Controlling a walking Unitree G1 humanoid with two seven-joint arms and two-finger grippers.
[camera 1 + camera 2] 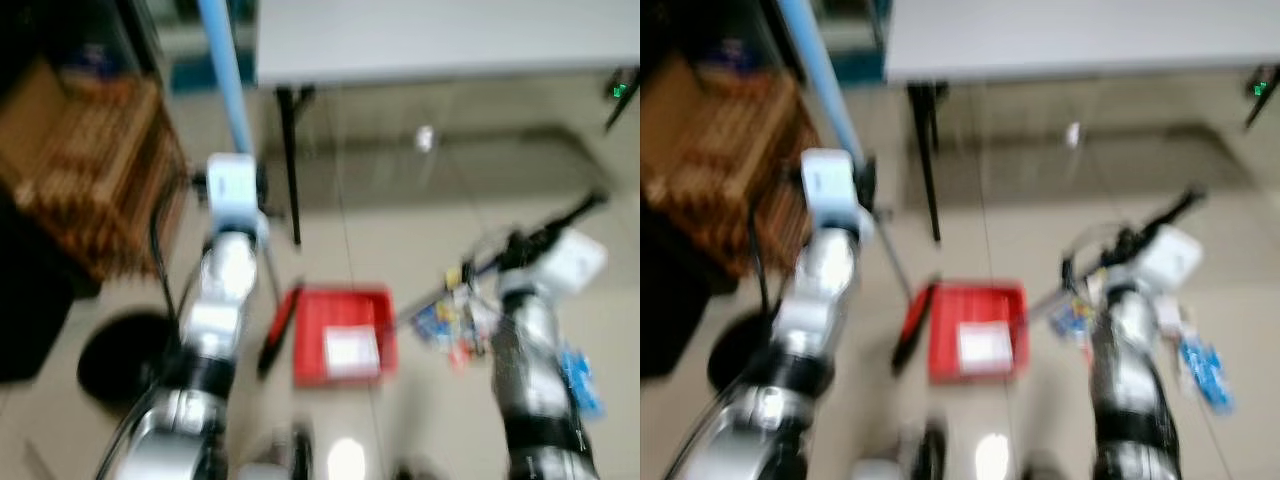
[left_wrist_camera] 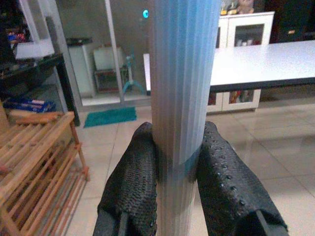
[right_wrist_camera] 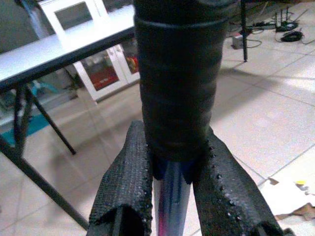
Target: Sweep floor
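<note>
Left wrist view shows the left end effector (image 2: 179, 172) pinching a ribbed blue handle (image 2: 183, 98) between its two black pads. From the head camera, that handle (image 1: 226, 80) rises from the end effector up and away toward the robot's left, its long axis steeply tilted. The lower shaft is too blurred to trace for certain; it seems to lead toward the broom head beside the red dustpan (image 1: 342, 335), which lies flat on the floor (image 1: 420, 250) between the two arms, a pale scrap inside it.

The right end effector (image 3: 172, 182) is clamped on a second pole just under its black grip (image 3: 177, 78). From the head camera, this dark pole (image 1: 545, 235) slants upward and to the robot's right, its low end meeting the dustpan, near the litter (image 1: 450, 325) scattered just beside it on the robot's right.

Sweeping well here likely means steadying the pan with its mouth facing the litter, then drawing the scraps toward it in short, low strokes. Beyond stands a counter (image 1: 450, 40); a wooden rack (image 1: 90, 170) sits on the robot's left.
</note>
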